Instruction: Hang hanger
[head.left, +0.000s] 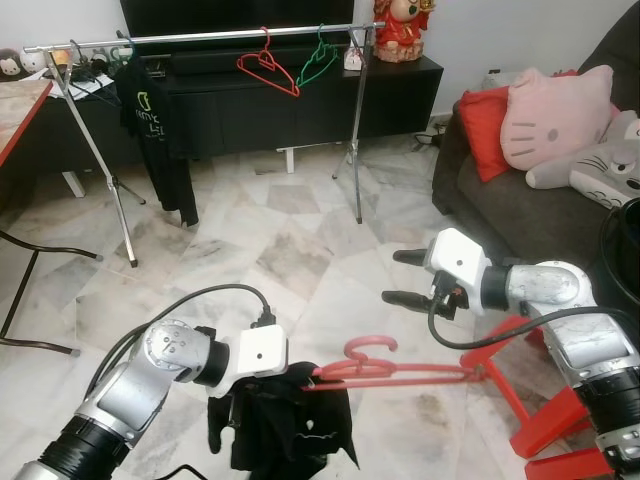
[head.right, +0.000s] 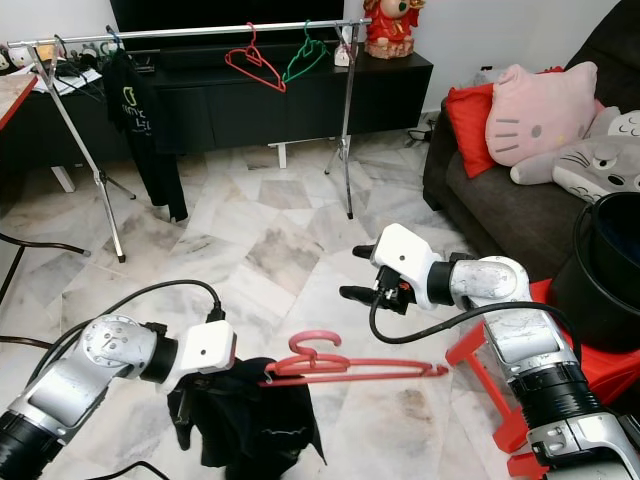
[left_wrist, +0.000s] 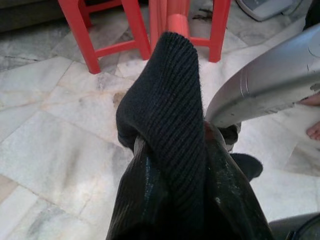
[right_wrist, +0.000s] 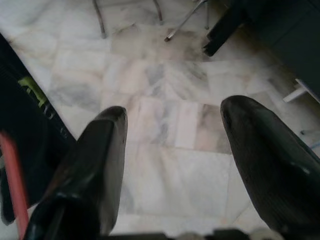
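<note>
Pink hanger hangs over marble floor, clothes rail beyond.

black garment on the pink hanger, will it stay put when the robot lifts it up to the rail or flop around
The black garment droops in loose folds under the pink hanger, so it is probably floppy and may swing. The ribbed knit bunches around the left gripper, which suggests it is soft with some grip. The hanger looks thin and stiff, likely light.

Rack ahead; sofa right; hanger between gripper pair.
</note>
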